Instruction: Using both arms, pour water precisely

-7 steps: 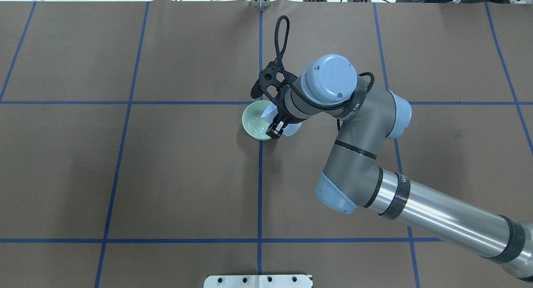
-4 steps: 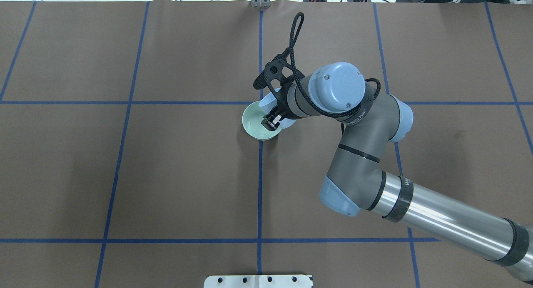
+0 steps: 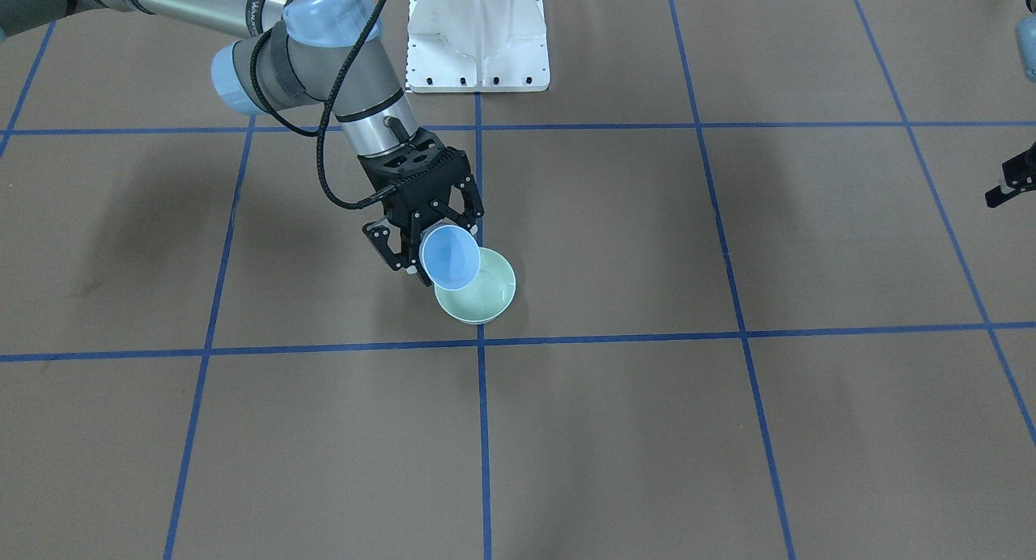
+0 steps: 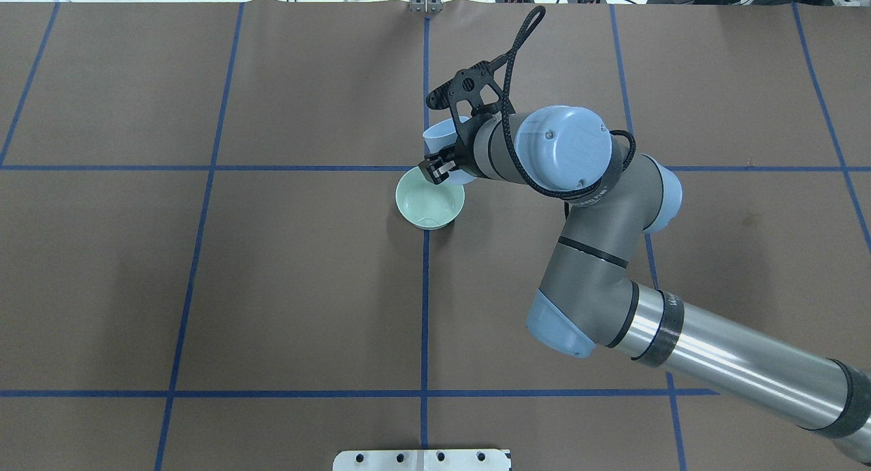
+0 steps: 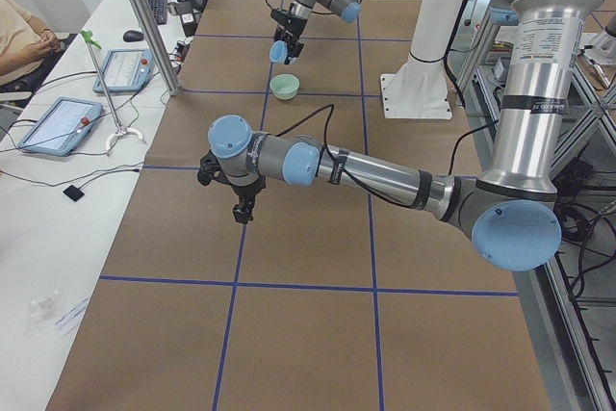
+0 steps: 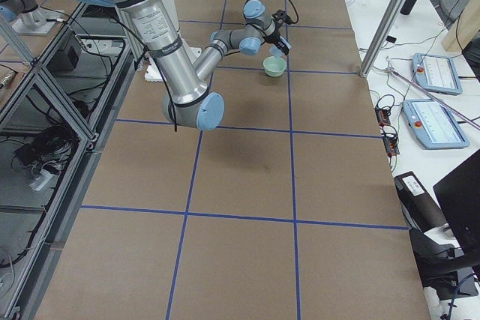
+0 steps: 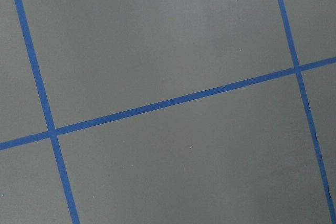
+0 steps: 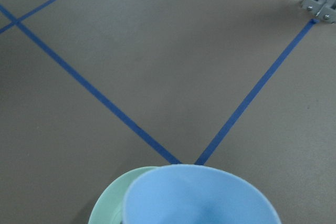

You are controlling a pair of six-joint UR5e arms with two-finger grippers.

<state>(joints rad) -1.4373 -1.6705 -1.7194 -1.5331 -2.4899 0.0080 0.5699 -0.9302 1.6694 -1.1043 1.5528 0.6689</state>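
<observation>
right gripper [image 3: 430, 238]: clamped on the blue cup [image 3: 449, 256], whose wall is gripped between the two fingers.
blue cup: held raised above the green bowl [image 4: 408, 209], over the bowl's rim on the robot's right side. It is tipped steeply, with its open mouth turned toward the front-facing camera. Whether the bowl is touched cannot be told.
green bowl: set upright on the table [image 4: 272, 287], on a blue tape line [image 4: 424, 321] just by a crossing.
water [image 4: 427, 219]: seen only as a faint pale glint low inside the green bowl. Whether any is held in the cup cannot be told.
right arm [image 4: 592, 253]: reached in from the robot's right of the green bowl, with its wrist bent above the bowl's right edge.
left arm [image 5: 366, 170]: stretched high over the table, well apart from the green bowl on the robot's left.
left gripper [image 5: 243, 211]: pointed down at the table; whether it is released or clenched cannot be told.
left wrist view: only brown table surface and tape lines are shown.
white pedestal [image 3: 477, 34]: stood on the robot's side of the green bowl, well apart from it.
</observation>
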